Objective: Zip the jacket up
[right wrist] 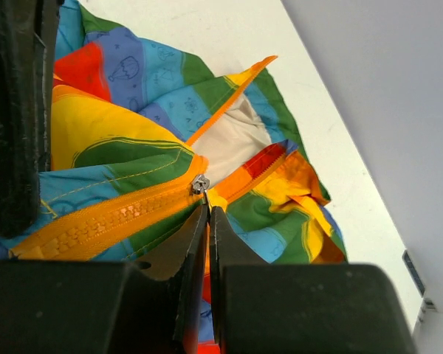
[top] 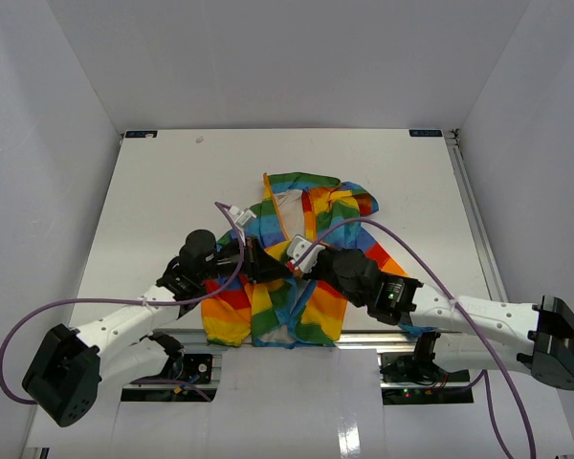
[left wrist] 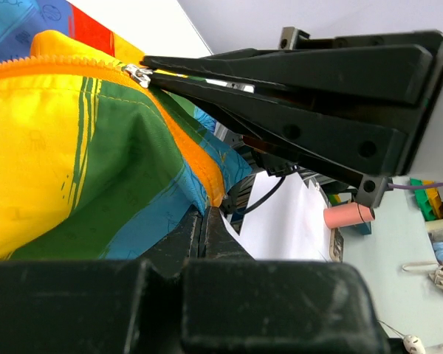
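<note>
Nearest you, the jacket [top: 311, 311] lies with its hem at the near edge of the table [top: 153, 191], roughly centred between your arms. Your left hand [left wrist: 209, 212] is clamped fully together, pinching the jacket's front edge where the orange zipper tape runs down. Your right hand [right wrist: 207, 212] is also squeezed closed, its tips right under the zipper slider [right wrist: 200, 183]. It appears to grip the pull tab. The two hands meet almost tip to tip over the middle of the jacket. On the hem side of the slider the teeth are joined. Beyond it, the front parts in a V, showing the cream lining [right wrist: 240, 136]. The collar points away from you.
</note>
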